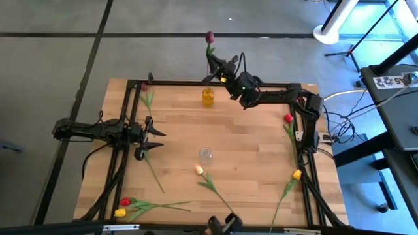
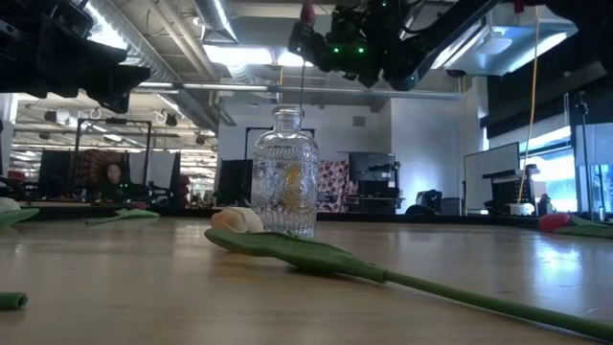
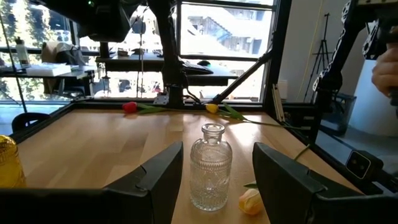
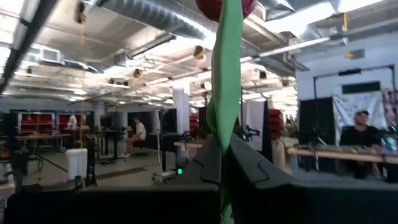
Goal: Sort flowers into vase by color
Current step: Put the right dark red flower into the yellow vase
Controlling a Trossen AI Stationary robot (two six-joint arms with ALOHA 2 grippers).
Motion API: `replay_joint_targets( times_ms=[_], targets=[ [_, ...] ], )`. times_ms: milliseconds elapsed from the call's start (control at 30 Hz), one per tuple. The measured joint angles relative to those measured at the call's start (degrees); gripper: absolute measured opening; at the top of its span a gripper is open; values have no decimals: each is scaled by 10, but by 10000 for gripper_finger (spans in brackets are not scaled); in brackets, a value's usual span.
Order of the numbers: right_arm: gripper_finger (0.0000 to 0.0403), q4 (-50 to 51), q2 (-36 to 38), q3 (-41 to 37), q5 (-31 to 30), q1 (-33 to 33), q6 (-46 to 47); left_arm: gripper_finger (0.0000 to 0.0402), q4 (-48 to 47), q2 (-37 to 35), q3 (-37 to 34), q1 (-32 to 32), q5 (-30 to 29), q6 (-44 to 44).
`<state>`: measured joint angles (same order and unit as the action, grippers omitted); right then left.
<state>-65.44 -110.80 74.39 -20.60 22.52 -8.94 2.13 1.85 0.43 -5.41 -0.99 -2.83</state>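
My right gripper [image 1: 213,65] pinches the stem of a dark purple tulip [image 1: 209,38], held out past the table's far edge, just beyond the yellow vase [image 1: 208,96]. My left gripper [image 1: 155,141] hovers spread open over the left side, facing the clear glass vase [image 1: 206,155] with a peach tulip [image 1: 199,170] beside it. Other tulips lie on the wooden table [image 1: 248,143]: red [image 1: 288,118] and yellow [image 1: 296,174] at the right, more at the near left corner. Around it, a grey floor and an open workshop with ceiling ducts. No readable writing.

Right gripper [image 1: 213,64] raised beyond table's far edge, fingers clamped; left gripper [image 1: 155,139] low, fingers spread.
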Motion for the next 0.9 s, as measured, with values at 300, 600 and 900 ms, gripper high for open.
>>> replay_joint_targets(
  times_ms=[300,600,900],
  targets=[
    [3,22,0,0,-29,-10,-14,190,0,0,0,0,0,0],
    [7,54,0,0,-36,-16,-4,190,0,0,0,0,0,0],
    [9,138,0,0,-59,-30,1,190,0,0,0,0,0,0]
  ],
)
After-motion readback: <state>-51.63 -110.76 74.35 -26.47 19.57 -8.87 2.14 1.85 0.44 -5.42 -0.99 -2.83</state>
